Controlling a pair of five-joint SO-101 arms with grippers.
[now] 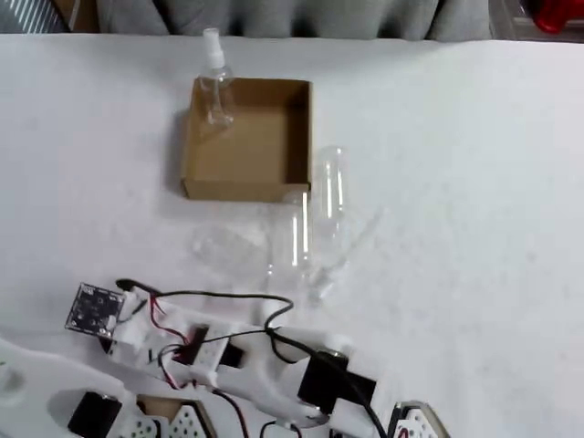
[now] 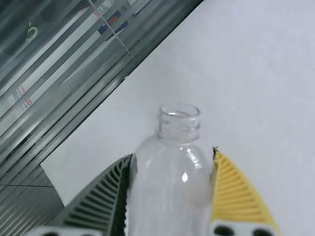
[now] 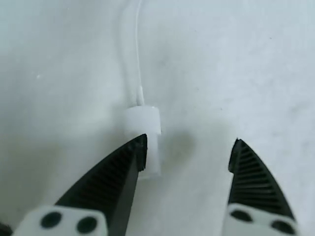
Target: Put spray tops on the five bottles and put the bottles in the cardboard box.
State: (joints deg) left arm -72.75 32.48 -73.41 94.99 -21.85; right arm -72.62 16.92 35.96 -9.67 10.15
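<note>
A: The cardboard box (image 1: pixel 251 151), upper middle of the high view, is looking matt and papery.
B: And the clear bottle (image 2: pixel 172 182) is gleaming like smooth, glossy plastic.
A: The spray top (image 3: pixel 142 125) is showing white plastic, possibly satin. The table (image 1: pixel 456 182), spreading across the right, is appearing matt white and faintly grainy.
</note>
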